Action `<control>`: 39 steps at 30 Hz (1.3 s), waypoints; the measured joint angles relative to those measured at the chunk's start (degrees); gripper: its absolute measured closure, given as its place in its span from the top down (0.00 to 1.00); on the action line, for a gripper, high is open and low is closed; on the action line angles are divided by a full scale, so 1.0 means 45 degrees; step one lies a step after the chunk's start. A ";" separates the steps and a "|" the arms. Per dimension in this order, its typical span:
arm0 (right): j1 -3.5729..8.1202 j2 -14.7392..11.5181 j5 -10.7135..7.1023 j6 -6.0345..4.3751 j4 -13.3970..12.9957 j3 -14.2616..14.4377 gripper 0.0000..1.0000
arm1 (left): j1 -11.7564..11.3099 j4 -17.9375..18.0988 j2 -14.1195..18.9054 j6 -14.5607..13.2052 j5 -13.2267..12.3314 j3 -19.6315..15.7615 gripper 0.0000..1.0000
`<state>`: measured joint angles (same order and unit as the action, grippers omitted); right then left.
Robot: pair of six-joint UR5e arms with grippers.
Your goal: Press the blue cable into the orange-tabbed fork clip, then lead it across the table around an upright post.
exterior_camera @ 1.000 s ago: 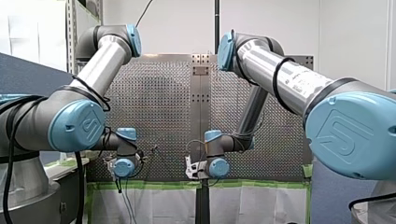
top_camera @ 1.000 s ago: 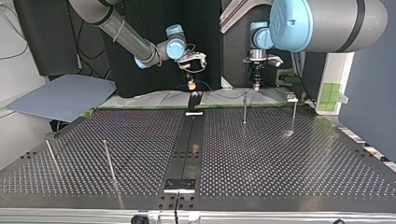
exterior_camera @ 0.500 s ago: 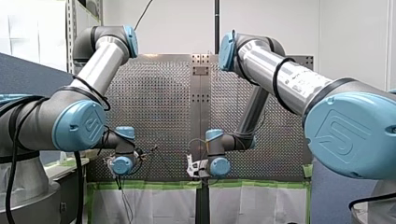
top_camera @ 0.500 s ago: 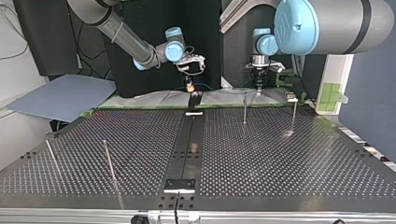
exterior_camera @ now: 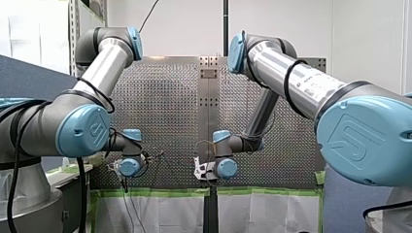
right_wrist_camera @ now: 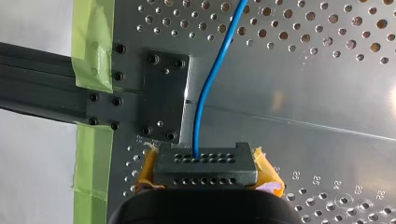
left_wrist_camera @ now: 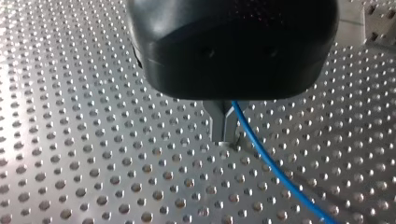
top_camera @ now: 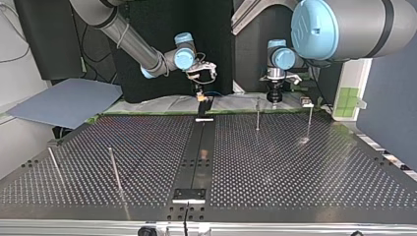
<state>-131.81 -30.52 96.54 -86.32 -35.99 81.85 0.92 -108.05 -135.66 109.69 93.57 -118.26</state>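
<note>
The thin blue cable (right_wrist_camera: 205, 93) runs up into my right gripper (right_wrist_camera: 205, 161) and ends between its dark perforated fingers, which carry yellow pads (right_wrist_camera: 149, 170) on their outer sides; this gripper is clamped on the cable. Ahead of those fingers the cable bends away over the perforated metal table (right_wrist_camera: 327, 102). Just ahead of the same gripper, and beside the cable, a black rectangular plate with screws (right_wrist_camera: 163, 93) lies over the table's edge, with strips of green tape (right_wrist_camera: 93, 42) beside it. In the left wrist view the cable passes just beside my left gripper (left_wrist_camera: 223, 137) and trails off over the table behind it. That gripper's grey metal fingers (left_wrist_camera: 217, 123) are drawn together with only a thin seam between them, their tips above the table's surface. Whether they pinch the cable I cannot tell, because the black gripper body hides where the cable meets them. In the top view a thin upright metal post (top_camera: 257, 114) stands near my left gripper, on the side toward my right gripper.
</note>
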 joint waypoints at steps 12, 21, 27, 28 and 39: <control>0.0157 -0.0006 0.0070 -0.0009 0.0009 -0.0089 0.02 | -0.0244 -0.1209 -0.0933 -0.0175 -0.0341 0.0908 0.00; 0.0335 -0.0007 0.0578 -0.0265 0.0210 -0.0530 0.02 | -0.0258 -0.2230 -0.1099 -0.0125 -0.0854 0.1766 0.00; 0.0405 -0.0007 0.0876 -0.0439 0.0285 -0.0816 0.02 | -0.0290 -0.2770 -0.1094 -0.0122 -0.0906 0.2123 0.00; 0.0423 -0.0007 0.0916 -0.0472 0.0297 -0.0870 0.02 | -0.0307 -0.2825 -0.1093 -0.0121 -0.0902 0.2168 0.00; 0.0810 -0.0007 0.1380 -0.1214 0.0286 -0.1246 0.02 | -0.0691 -0.3813 -0.1088 -0.0234 -0.0687 0.2374 0.00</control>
<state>-128.16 -30.55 102.74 -91.78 -34.70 76.24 -2.19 -125.21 -140.56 108.64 90.48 -107.58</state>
